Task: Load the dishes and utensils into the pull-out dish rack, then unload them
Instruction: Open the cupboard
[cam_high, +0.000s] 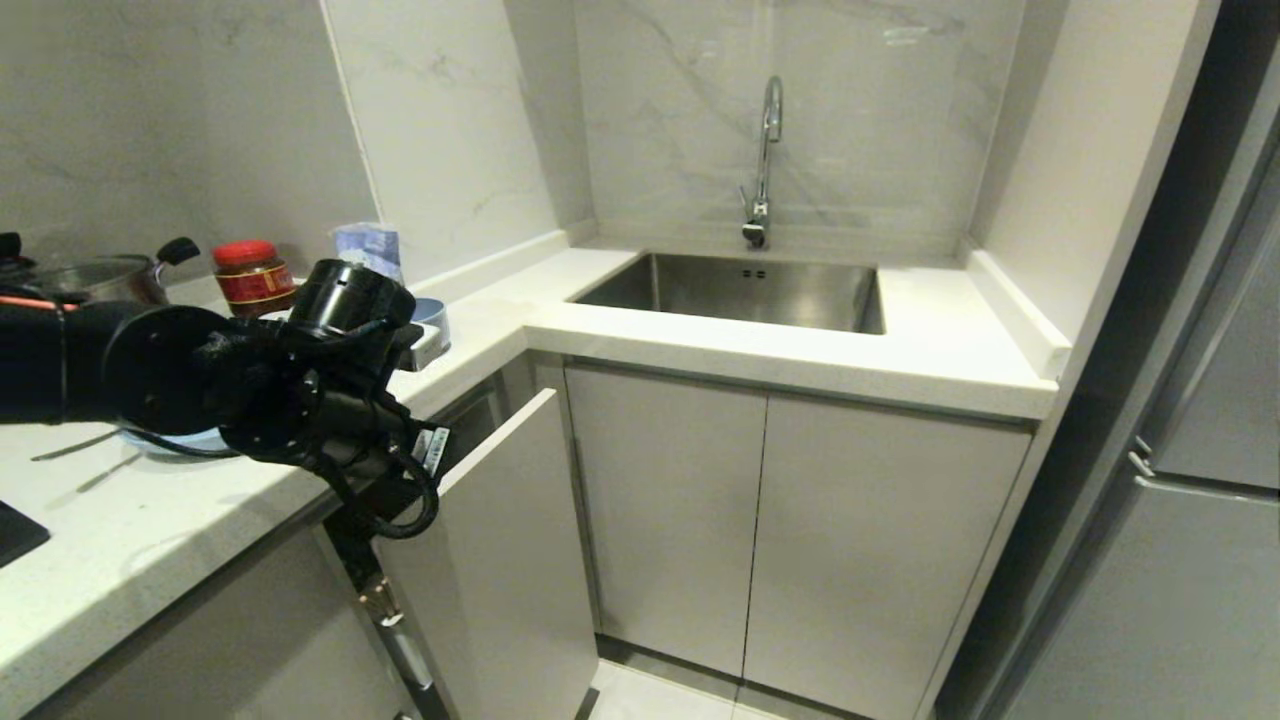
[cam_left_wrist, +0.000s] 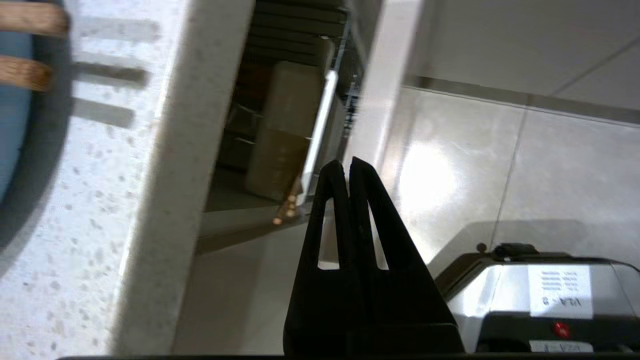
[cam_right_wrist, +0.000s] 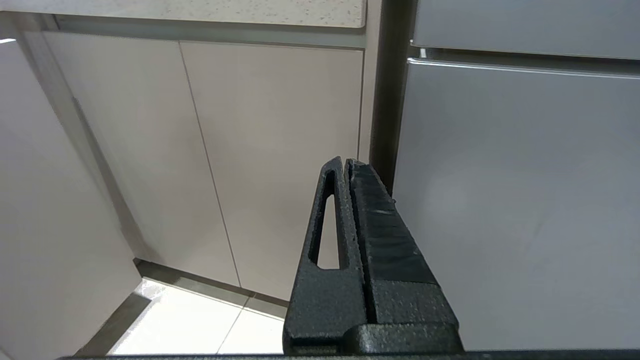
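White panel front of the pull-out dish rack (cam_high: 500, 540) stood partly drawn out below the desk (cam_high: 120, 530). Left pincer (cam_left_wrist: 347, 167) hung clenched and empty just off the desk edge, above the gap behind that panel. On the desk behind the arm sat a pale-blue plate (cam_high: 170, 440) and bowl (cam_high: 432, 322). Right pincer (cam_right_wrist: 346, 165) was clenched, empty, facing the cabinet doors (cam_right_wrist: 275, 150)

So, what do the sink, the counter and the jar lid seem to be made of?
Sink: probably brushed stainless steel, grey with a soft sheen. Counter: pale speckled stone or composite, matte, with fine dark flecks. Jar lid: red, likely plastic or painted metal; the look leaves it open.
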